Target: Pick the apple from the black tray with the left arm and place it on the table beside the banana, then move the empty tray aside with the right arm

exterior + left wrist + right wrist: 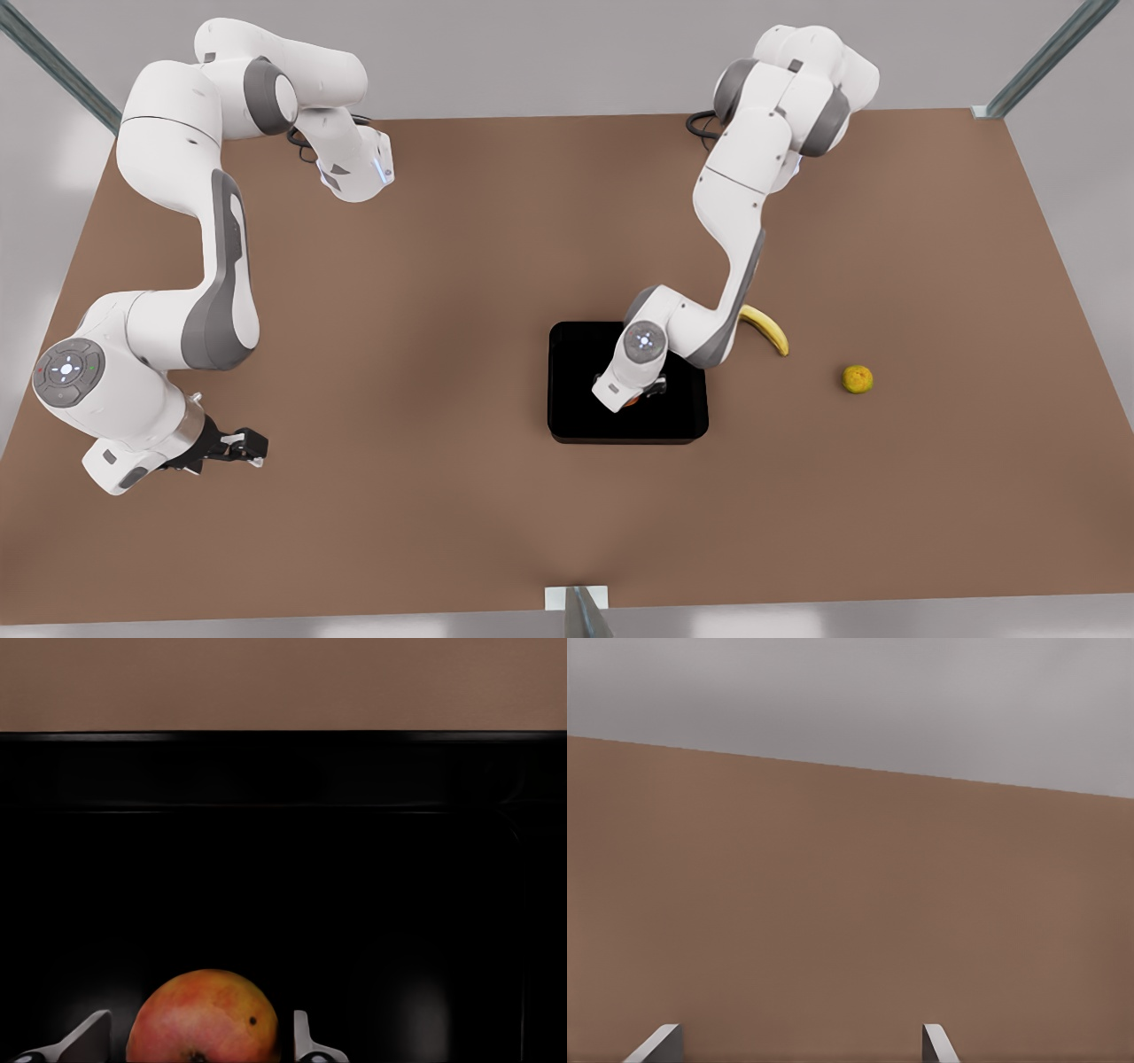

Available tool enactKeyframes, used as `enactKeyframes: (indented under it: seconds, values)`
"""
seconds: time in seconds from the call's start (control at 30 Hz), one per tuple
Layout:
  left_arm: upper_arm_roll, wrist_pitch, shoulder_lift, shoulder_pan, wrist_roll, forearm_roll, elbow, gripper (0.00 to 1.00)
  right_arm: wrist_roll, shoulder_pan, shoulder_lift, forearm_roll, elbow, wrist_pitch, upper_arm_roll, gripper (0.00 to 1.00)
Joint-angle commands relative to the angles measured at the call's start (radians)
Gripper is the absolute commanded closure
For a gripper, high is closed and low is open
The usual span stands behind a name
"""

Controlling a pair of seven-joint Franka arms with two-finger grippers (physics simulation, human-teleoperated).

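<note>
Down at the near edge on the front view's left, the right gripper [239,445] waits over bare table [425,496], fingers spread and holding nothing; its wrist view shows two fingertips [660,1041] well apart above plain brown tabletop. Now to the action: the left gripper [640,397] has its wrist down inside the black tray [576,372], which sits near the middle of the table. And look at the left wrist view, where the apple [202,1017] sits right between the fingers [303,1041], still resting on the tray [354,904] floor! One finger stands just beside the fruit, the other a little off it, so the jaws are released, not clenched. Just past the tray's far corner lies the banana [769,328], partly behind the arm. Farther toward the front view's right, a yellow-green fruit [857,379] sits alone.
</note>
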Motion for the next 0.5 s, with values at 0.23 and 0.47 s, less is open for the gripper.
enactKeyframes:
  seconds: [0.23,0.47]
  values:
    - [-0.001,0.036,0.003,-0.002,-0.076,0.006,-0.012,0.29,-0.002,0.000,-0.002,0.001,0.001,-0.001,-0.002,0.00]
    - [0.026,-0.397,-0.257,0.079,0.119,0.003,0.004,0.32,0.000,0.006,-0.006,0.001,0.002,-0.011,0.001,0.00]
